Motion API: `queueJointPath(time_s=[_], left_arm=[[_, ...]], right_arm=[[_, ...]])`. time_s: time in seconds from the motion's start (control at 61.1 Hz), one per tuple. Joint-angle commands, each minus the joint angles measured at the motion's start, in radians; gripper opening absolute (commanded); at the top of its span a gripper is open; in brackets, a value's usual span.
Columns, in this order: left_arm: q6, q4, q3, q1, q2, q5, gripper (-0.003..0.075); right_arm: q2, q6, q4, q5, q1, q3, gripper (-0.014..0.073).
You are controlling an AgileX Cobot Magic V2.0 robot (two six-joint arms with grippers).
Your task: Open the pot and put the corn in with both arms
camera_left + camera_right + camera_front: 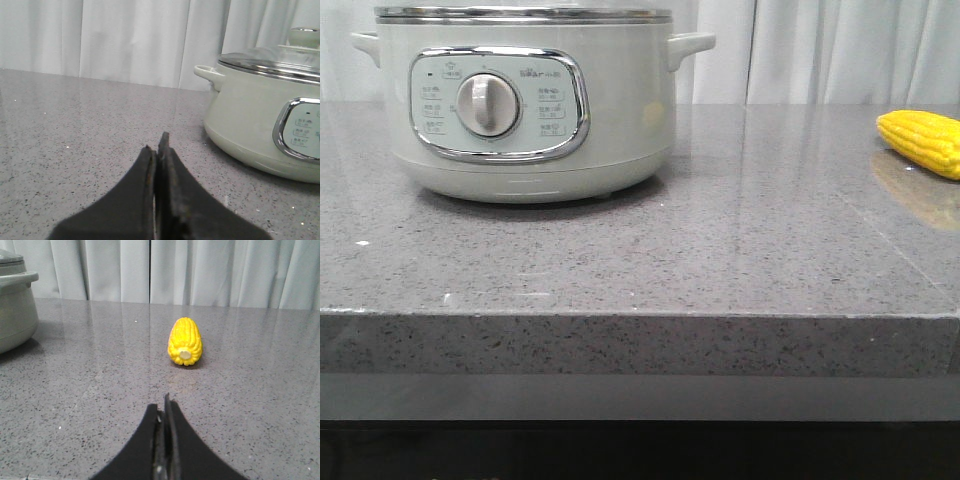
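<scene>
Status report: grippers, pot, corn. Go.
Left gripper shut, empty, low over the counter beside the pot. Right gripper shut, empty, facing the corn. Lid on the pot. Corn on its side, nothing between it and the right gripper.

Closed, empty left claw low over grey counter, lidded pot well apart.
</scene>
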Motion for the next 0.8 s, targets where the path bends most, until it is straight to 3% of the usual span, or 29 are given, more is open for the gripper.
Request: queueJointPath(time_s=[0.0, 0.786], left_arm=[[-0.007, -0.006, 0.012, 0.0, -0.015, -0.081, -0.002], [-0.007, -0.006, 0.012, 0.0, -0.015, -0.103, -0.002]], right_arm=[[-0.022, -0.002, -0.01, -0.082, -0.007, -0.012, -0.0069], [-0.022, -0.002, 0.003, -0.117, -0.007, -0.012, -0.0069]])
